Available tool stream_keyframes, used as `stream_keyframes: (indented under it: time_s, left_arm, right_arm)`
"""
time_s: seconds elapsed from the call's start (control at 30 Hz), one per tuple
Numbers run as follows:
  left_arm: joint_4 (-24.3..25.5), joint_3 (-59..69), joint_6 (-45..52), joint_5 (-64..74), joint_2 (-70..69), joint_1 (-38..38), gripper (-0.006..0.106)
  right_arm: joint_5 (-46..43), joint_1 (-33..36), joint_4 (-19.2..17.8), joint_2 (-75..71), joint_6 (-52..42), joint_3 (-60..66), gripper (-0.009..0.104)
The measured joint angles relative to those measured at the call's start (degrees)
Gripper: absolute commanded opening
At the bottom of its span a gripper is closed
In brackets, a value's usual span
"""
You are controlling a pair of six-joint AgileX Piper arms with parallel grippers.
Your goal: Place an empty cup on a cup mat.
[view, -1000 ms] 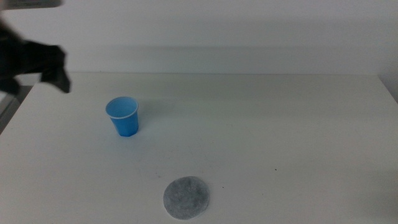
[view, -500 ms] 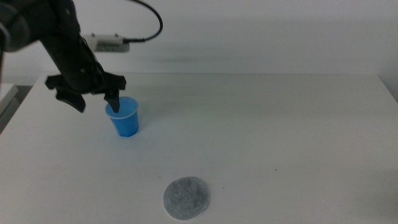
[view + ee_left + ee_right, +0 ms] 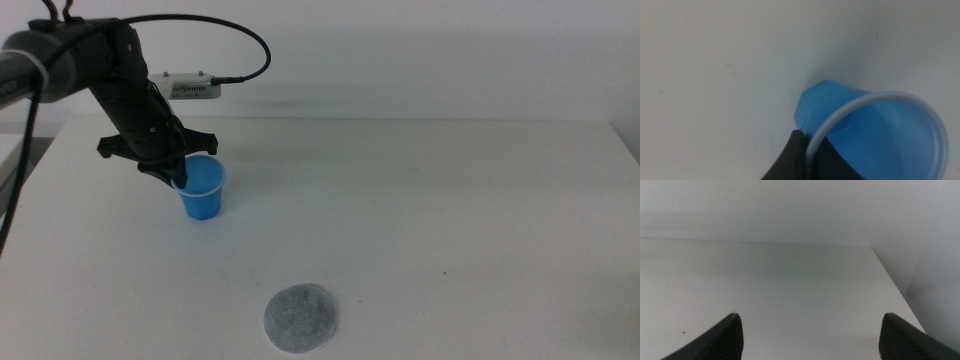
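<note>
Middle view, table (image 3: 450, 200): white, carrying the cup and the cup mat.
Middle view, cup (image 3: 204, 192): bright blue, upright, mouth open upward, standing on the far left part of the table.
Middle view, cup mat (image 3: 300, 317): round speckled grey disc lying flat near the front edge, well apart from the cup, nearer the camera and a little to its right; nothing rests on it.
Middle view, left gripper (image 3: 176, 173): the dark arm comes in from the left and the gripper is at the cup's left rim, touching it.
Middle view, cable (image 3: 235, 40): black, arching over the arm to a small white box (image 3: 192, 88) behind it.
Middle view, right arm: out of this view.

Left wrist view, cup (image 3: 880, 130): seen close from above, thin pale rim and blue inside, empty as far as the inside shows.
Left wrist view, left gripper (image 3: 807, 150): the jaws pinch the cup's wall, one dark jaw outside the rim and one inside, the rim running between them.
Left wrist view, table (image 3: 715, 65): bare white surface beside the cup.

Right wrist view, right gripper (image 3: 810, 335): waiting over the table, jaws spread wide with nothing between them.
Right wrist view, table (image 3: 790, 280): white, its far edge and right corner in sight.
</note>
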Motion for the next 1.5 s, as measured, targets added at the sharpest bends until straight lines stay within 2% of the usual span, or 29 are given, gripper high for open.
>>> stream_keyframes:
  time_s: [0.17, 0.43, 0.67, 1.1, 1.17, 1.23, 1.3, 1.43, 1.47, 1.5]
  left_arm:
    - [-0.1, 9.37, -1.58, -2.51, -9.36, -2.86, -0.002]
    - [-1.3, 28.2, -9.92, -9.06, -25.68, -15.47, -0.002]
    - [-1.95, 33.71, -11.84, -11.07, -26.43, -23.73, -0.002]
    - [-3.65, 34.1, -12.99, -14.27, -21.79, -25.95, 0.001]
    - [-4.3, 34.1, -12.52, -14.28, -21.73, -25.95, 0.008]
    - [-5.06, 34.1, -12.26, -13.7, -21.64, -25.95, 0.02]
    - [-5.32, 34.1, -11.96, -12.79, -21.64, -25.83, 0.039]
    - [-4.84, 33.35, -10.09, -9.02, -23.66, -24.62, 0.086]
    - [-4.17, 33.1, -9.82, -7.79, -24.91, -24.05, 0.094]
    - [-3.26, 32.8, -9.63, -6.81, -26.52, -23.44, 0.094]
  right_arm:
    - [0.0, 0.0, 0.0, 0.0, 0.0, 0.0, 0.093]
    - [0.0, 0.0, 0.0, 0.0, 0.0, 0.0, 0.093]
    - [0.0, 0.0, 0.0, 0.0, 0.0, 0.0, 0.093]
    - [0.0, 0.0, 0.0, 0.0, 0.0, 0.0, 0.093]
    - [0.0, 0.0, 0.0, 0.0, 0.0, 0.0, 0.093]
    - [0.0, 0.0, 0.0, 0.0, 0.0, 0.0, 0.093]
    - [0.0, 0.0, 0.0, 0.0, 0.0, 0.0, 0.093]
    - [0.0, 0.0, 0.0, 0.0, 0.0, 0.0, 0.093]
    - [0.0, 0.0, 0.0, 0.0, 0.0, 0.0, 0.093]
    - [0.0, 0.0, 0.0, 0.0, 0.0, 0.0, 0.093]
